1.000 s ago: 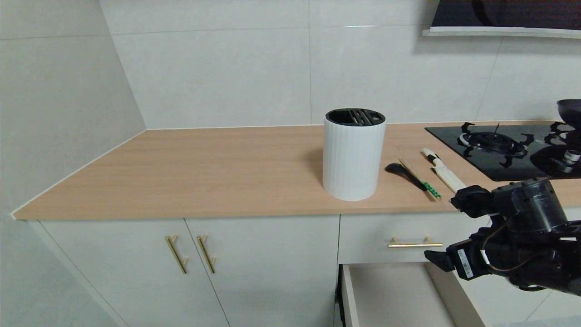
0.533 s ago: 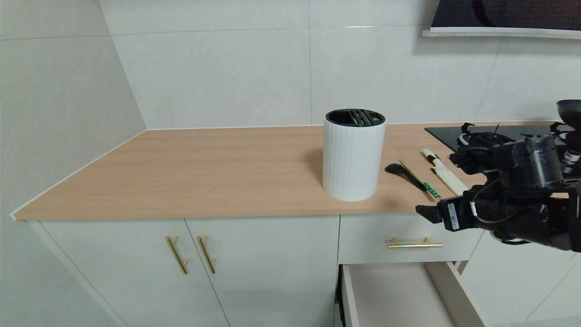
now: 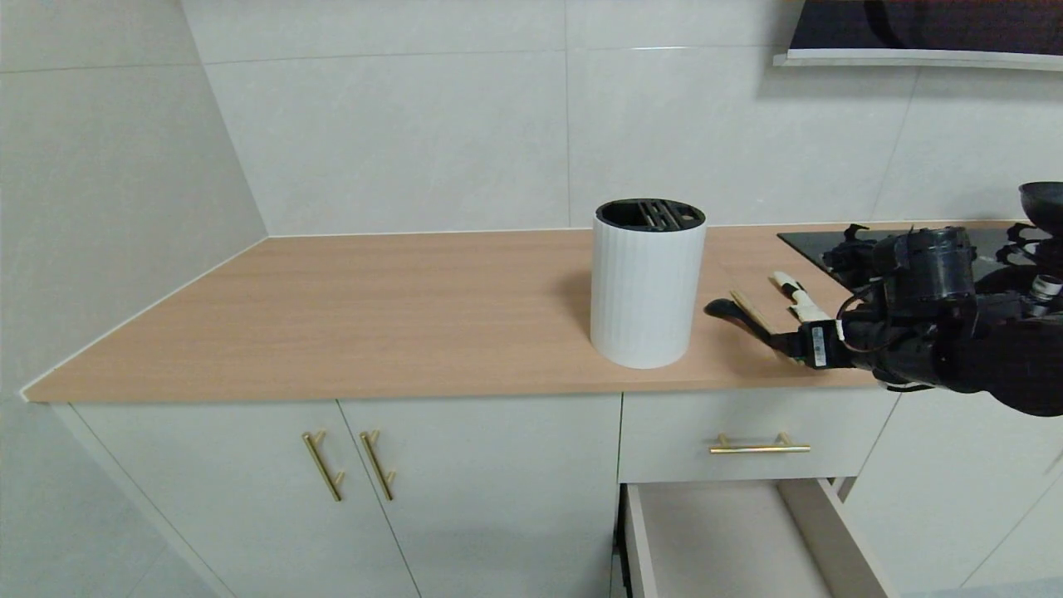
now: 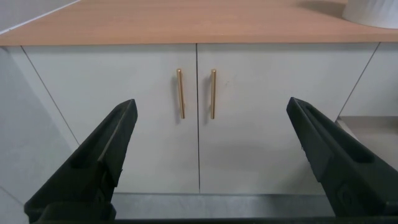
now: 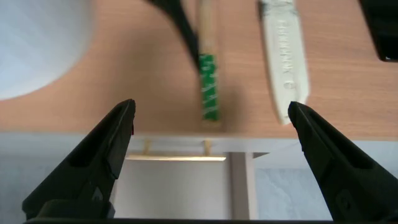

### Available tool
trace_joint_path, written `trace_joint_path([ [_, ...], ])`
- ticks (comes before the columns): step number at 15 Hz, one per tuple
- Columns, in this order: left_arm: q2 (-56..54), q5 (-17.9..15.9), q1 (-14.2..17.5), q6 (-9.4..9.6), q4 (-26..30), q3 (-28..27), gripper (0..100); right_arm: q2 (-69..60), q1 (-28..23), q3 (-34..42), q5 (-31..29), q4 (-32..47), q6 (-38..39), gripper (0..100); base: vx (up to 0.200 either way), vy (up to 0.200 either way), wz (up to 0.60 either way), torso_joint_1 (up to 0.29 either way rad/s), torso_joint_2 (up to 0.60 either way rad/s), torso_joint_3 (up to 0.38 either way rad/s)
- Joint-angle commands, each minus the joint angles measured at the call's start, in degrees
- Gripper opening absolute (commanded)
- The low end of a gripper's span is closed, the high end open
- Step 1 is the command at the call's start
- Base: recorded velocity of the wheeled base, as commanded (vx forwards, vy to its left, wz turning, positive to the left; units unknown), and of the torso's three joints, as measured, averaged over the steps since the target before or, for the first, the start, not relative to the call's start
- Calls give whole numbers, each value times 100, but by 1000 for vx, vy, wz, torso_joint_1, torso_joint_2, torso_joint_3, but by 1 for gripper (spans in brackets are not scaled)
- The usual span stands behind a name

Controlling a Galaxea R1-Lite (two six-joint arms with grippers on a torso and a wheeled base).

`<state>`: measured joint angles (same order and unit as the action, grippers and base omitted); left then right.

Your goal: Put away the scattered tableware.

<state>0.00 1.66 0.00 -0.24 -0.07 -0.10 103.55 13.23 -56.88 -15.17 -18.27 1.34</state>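
- We see the right gripper (image 5: pixel 210 121) hovering over the front edge of the wooden countertop (image 3: pixel 374 316), its claw released and spread wide, with nothing between the fingers.
- In the right wrist view, the two fingers frame the near ends of the chopsticks (image 5: pixel 208 87) and the white knife (image 5: pixel 283 62).
- The chopsticks lie flat on the countertop, their green-patterned ends close to the front edge.
- The black spoon (image 3: pixel 722 309) lies just beside the chopsticks, on the side of the white utensil holder (image 3: pixel 646 291). Its handle seems to touch or cross them, but we cannot tell which.
- The white knife lies flat on the other side of the chopsticks, apart from them, between them and the black gas hob (image 3: pixel 810 242).
- The utensil holder stands upright on the countertop, near the spoon, and its black slotted top holds nothing that we can see.
- Under the tableware, a lower drawer (image 3: pixel 714 540) stands pulled out, beneath a shut drawer front with a gold handle (image 3: pixel 760 448).
- We see the left gripper (image 4: pixel 208 106) held low in front of the white cabinet doors (image 4: pixel 249 124), its claw also released and wide, with nothing in it.
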Motion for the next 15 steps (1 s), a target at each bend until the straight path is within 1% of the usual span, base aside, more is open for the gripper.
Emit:
trace_joint_path([
  [1, 0, 1, 0, -2, -1, 1, 100, 271, -57, 10, 5, -62, 7, 100, 0, 0, 0, 0, 0, 0],
  [8, 9, 1, 0, -2, -1, 1, 100, 658, -39, 2, 5, -352, 24, 100, 0, 0, 0, 0, 0, 0],
  [10, 9, 1, 0, -2, -1, 1, 100, 737, -39, -25, 5, -361, 147, 100, 0, 0, 0, 0, 0, 0],
  [11, 9, 1, 0, -2, -1, 1, 100, 825, -31, -25, 14, -484, 244, 100, 0, 0, 0, 0, 0, 0],
  [13, 0, 1, 0, -2, -1, 1, 100, 878, -39, -25, 5, -651, 235, 100, 0, 0, 0, 0, 0, 0],
  [15, 9, 1, 0, -2, -1, 1, 100, 878, -39, -25, 5, -660, 235, 100, 0, 0, 0, 0, 0, 0],
])
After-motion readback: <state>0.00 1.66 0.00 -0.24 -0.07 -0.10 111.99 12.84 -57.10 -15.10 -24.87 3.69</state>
